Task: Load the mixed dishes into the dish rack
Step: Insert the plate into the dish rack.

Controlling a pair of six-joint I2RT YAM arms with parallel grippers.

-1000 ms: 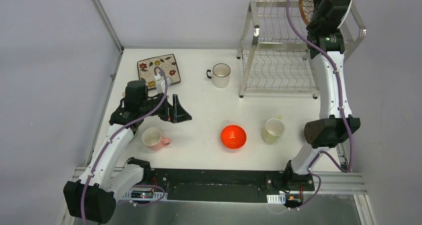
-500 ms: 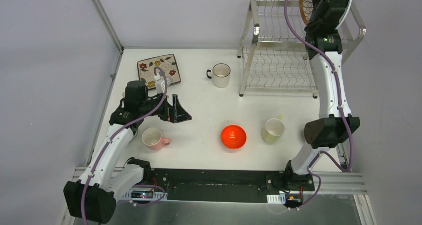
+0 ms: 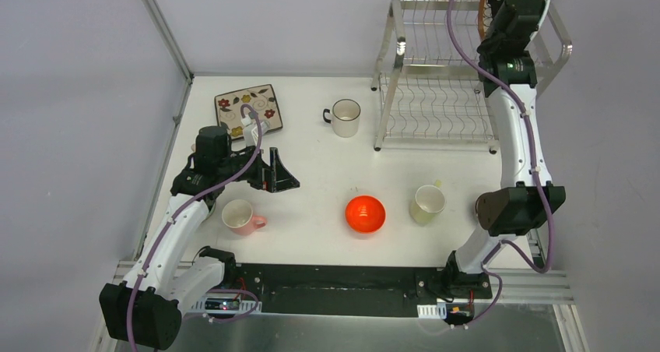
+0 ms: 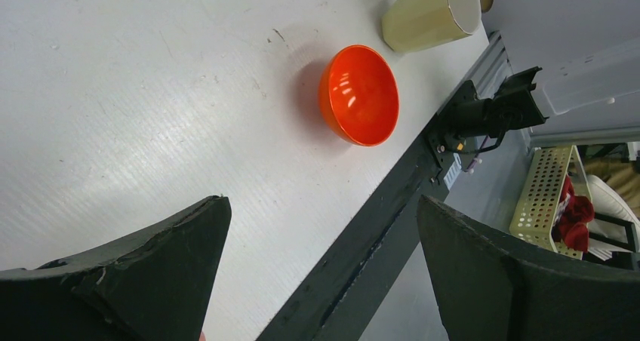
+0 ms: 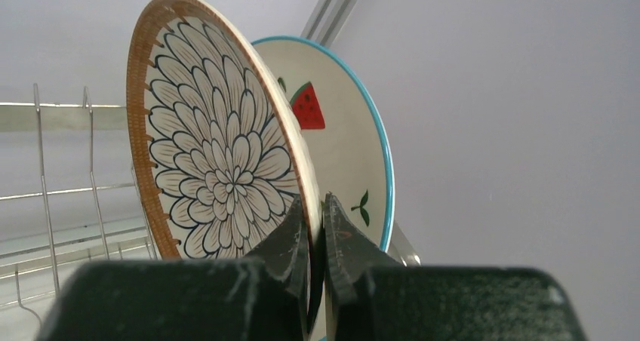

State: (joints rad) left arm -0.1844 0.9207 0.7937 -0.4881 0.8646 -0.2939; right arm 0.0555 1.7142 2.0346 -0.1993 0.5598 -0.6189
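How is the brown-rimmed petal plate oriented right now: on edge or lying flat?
On edge. The petal plate stands upright in the shut right gripper, beside the watermelon plate.

The left arm bends low at the near left, its hand (image 3: 285, 173) pointing right with fingers (image 4: 151, 273) spread wide. The right arm stretches up to the far right, its hand (image 5: 317, 213) pinched tight on the brown-petal plate (image 5: 219, 152) rim.

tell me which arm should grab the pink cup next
Left: the left gripper is open, empty and near the pink cup; the right gripper is shut on the brown-petal plate up at the dish rack.
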